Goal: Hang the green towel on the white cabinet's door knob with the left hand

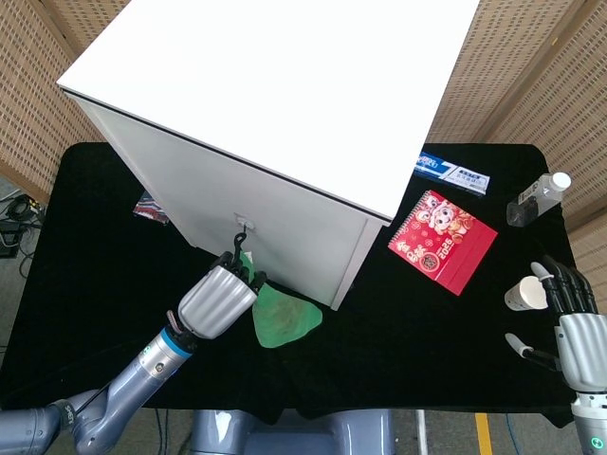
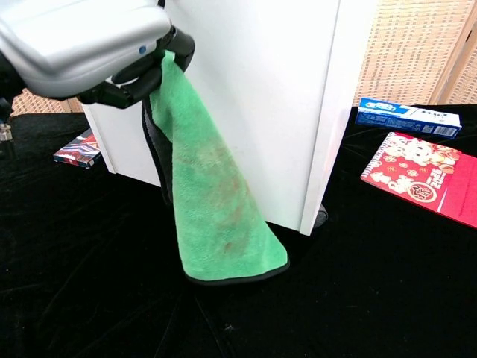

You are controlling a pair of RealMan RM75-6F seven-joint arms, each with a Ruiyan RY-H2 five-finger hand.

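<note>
The left hand (image 1: 220, 299) grips the top of the green towel (image 2: 216, 201) up against the white cabinet (image 1: 275, 123) door, just below its knob (image 1: 244, 224); the towel hangs to the black tablecloth (image 2: 89, 253); the right hand (image 1: 572, 301) rests with fingers loosely spread, holding nothing.

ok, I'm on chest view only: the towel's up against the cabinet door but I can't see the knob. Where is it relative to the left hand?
Observer: In the head view the door knob sits just above the left hand, on the front of the white cabinet.
Operator: Towel on it yet?
Observer: Doesn't look so. The green towel hangs from the hand, and the green stops just below the knob.
Operator: And the other arm?
Observer: The right hand is at the right edge of the table, fingers apart and holding nothing, beside a small white cup.
</note>
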